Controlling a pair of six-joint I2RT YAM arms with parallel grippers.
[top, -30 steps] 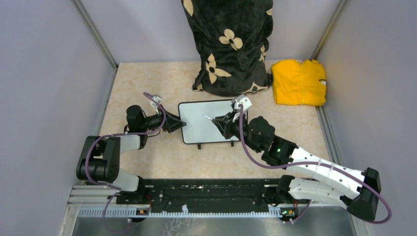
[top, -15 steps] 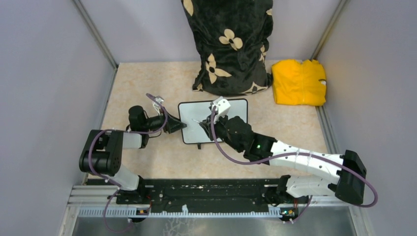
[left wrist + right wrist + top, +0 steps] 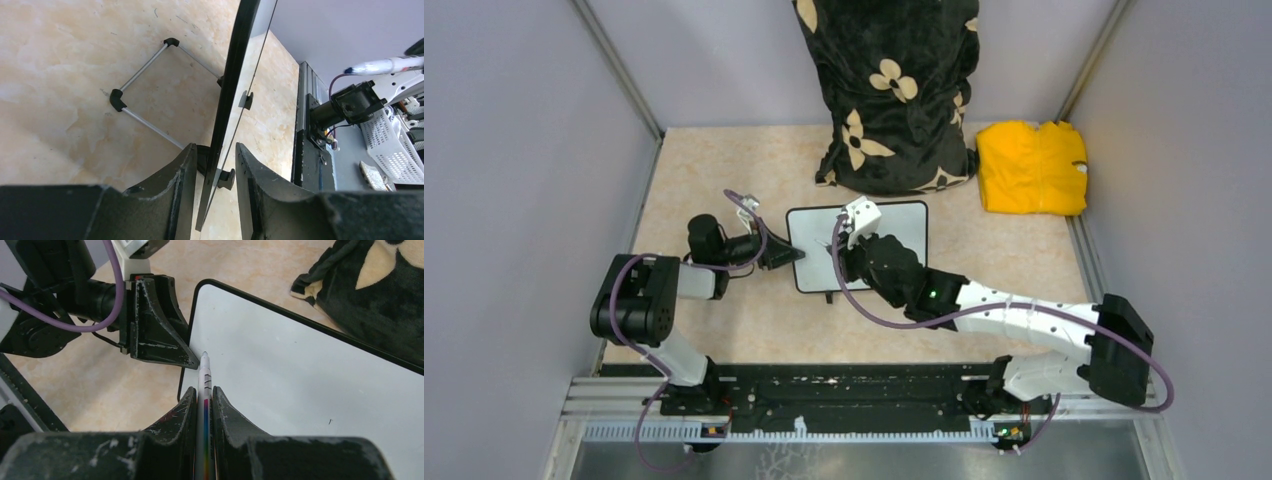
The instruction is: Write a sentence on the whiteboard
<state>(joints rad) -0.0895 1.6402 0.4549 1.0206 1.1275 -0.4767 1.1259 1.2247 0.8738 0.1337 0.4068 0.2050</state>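
2 grippers work at the small white rectangular whiteboard [image 3: 902, 225] with thin dark frame, centre of top view on the beige table [image 3: 724, 170]. Left gripper [image 3: 215, 150] straddles its left edge; cannot tell if clamped. Right gripper [image 3: 204, 392] clenched on white marker pen [image 3: 205, 371], tip clear of the board's face, in front of its left part.

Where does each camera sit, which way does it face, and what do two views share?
Top external: above and behind the arms, facing down on the whiteboard; both arms show.
Left wrist: on the left arm, facing along the whiteboard's edge; left gripper straddles it.
Right wrist: on the right arm, facing the whiteboard's face; right gripper clamps a pen.
Shared: right wrist and top views both show the left gripper at the whiteboard.
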